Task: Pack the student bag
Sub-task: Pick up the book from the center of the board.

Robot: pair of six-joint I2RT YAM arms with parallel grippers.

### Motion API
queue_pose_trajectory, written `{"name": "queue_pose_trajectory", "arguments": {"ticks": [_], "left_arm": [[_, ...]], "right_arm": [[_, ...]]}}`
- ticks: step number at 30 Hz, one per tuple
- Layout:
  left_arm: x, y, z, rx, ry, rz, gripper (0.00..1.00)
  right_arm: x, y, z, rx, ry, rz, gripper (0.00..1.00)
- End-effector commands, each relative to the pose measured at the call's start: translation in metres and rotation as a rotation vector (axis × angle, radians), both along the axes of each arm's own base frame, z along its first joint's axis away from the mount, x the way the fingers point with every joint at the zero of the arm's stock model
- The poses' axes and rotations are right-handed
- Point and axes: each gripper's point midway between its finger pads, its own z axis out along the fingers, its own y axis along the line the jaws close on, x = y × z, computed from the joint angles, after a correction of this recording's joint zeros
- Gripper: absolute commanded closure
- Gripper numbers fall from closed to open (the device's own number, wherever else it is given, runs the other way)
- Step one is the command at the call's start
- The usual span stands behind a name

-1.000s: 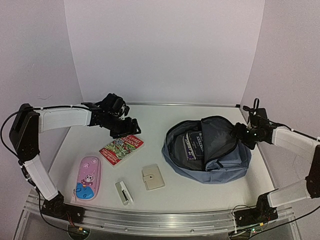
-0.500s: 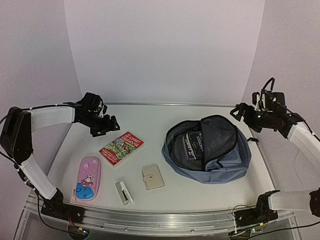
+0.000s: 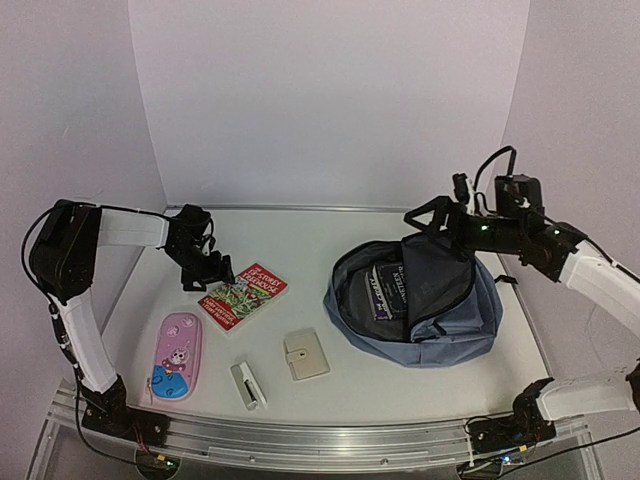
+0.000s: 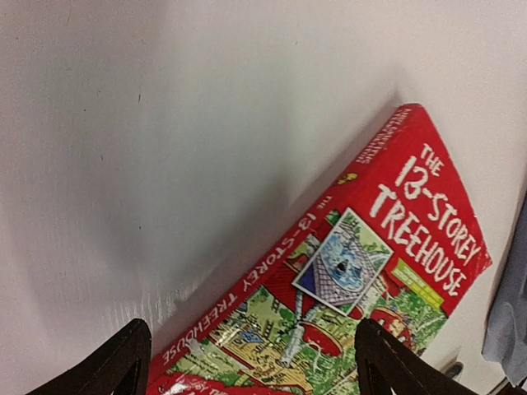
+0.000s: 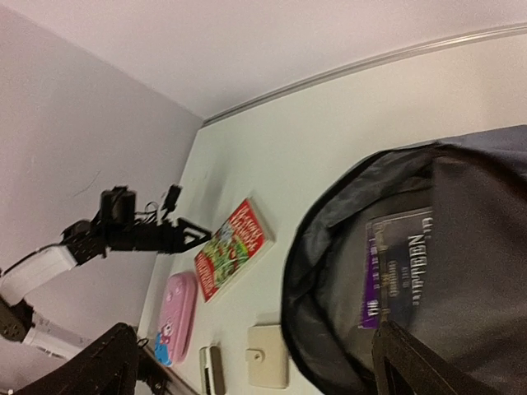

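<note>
Left gripper [image 4: 257, 370], wide and empty, sits at the book's [image 4: 354, 280] end (contact unclear), so pickup looks in hand; right gripper [image 3: 424, 220], wide and empty, hangs over the bag [image 3: 440, 345], unzipped on the table [image 3: 300, 235], right side; next needs a low edge pinch, then carry across.

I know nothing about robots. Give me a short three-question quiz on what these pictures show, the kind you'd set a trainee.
1. True or false: the left hand grips the red book.
2. Pick one. The student bag is: A zipped shut; B open, with a dark book inside; C folded flat and empty.
3. How many loose items lie on the table outside the bag?

Key
1. False: the hand is open, beside the book's edge.
2. B.
3. Four: red book, pink pencil case, beige wallet, small white item.
</note>
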Motion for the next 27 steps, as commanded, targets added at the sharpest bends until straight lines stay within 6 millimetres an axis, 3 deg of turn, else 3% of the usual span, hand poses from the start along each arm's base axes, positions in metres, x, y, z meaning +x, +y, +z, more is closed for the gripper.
{"name": "queue_pose_trajectory", "arguments": {"ticks": [1,8,12,19,23,27], "left_arm": [[0.010,0.001,-0.003,0.035,0.004,0.004,0.15],[0.002,-0.003,-0.015,0.013,0.039,-0.015,0.15],[-0.010,-0.013,-0.018,-0.039,0.068,-0.023,0.17],[-0.045,-0.049,-0.002,-0.106,0.074,-0.078,0.17],[-0.063,-0.069,0.015,-0.190,0.053,-0.091,0.17],[-0.065,-0.061,0.023,-0.158,0.024,-0.058,0.17]], "right_arm": [[-0.001,0.058,-0.001,0.084,-0.001,0.068,0.02],[-0.008,0.147,-0.018,0.086,0.016,0.191,0.02],[-0.014,0.193,-0.044,0.066,0.064,0.212,0.02],[-0.019,0.255,-0.089,0.138,0.194,0.213,0.08],[-0.024,0.280,-0.119,0.142,0.256,0.204,0.16],[-0.017,0.276,-0.157,0.103,0.310,0.111,0.23]]}}
